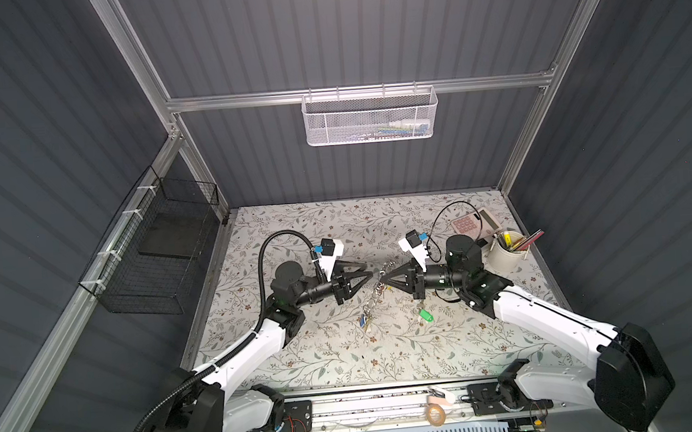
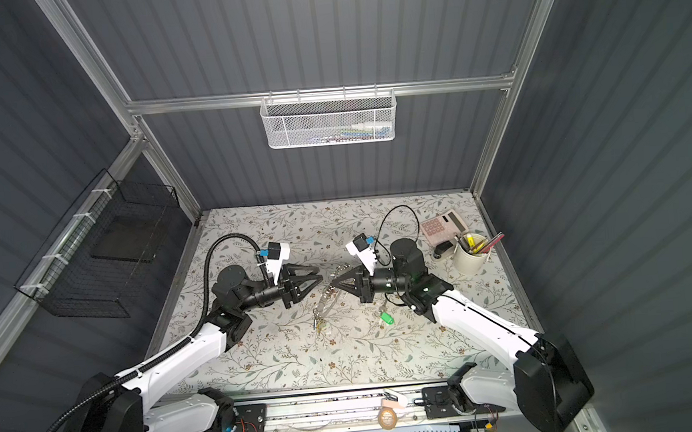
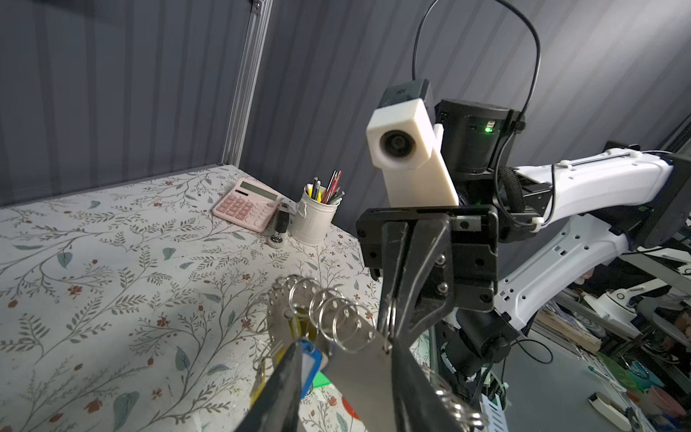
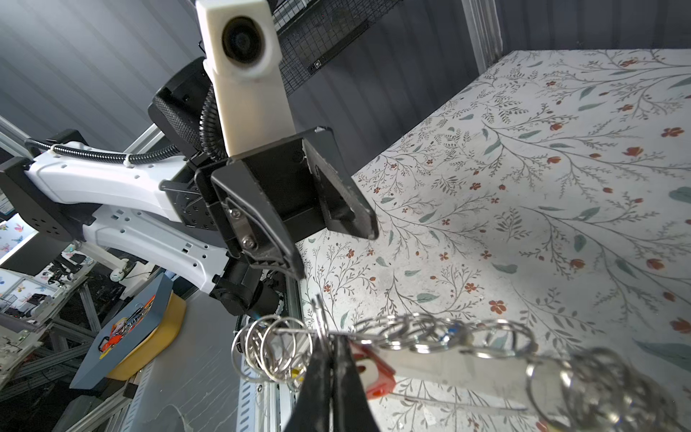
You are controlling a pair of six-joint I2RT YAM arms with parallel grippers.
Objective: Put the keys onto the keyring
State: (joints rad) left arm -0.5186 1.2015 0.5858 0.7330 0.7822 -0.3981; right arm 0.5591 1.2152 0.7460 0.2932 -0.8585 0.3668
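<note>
Right pincer point(image 1: 382, 282) was clamped shut on the keyring point(image 1: 376, 290), holding it up over the floral surface point(image 1: 295, 229); left pincer point(image 1: 368, 270) hung just beside it, jaws parted, gripping nothing; the keys point(image 1: 425, 315), one set with one green tag, lay on the surface near the right pincer, not touching it.

Both top views look steeply down from high above the bench point(image 1: 338, 363) (nearly the same whole scene), while each wrist camera sits close, facing the other across the keyring point(image 3: 355, 359).
</note>
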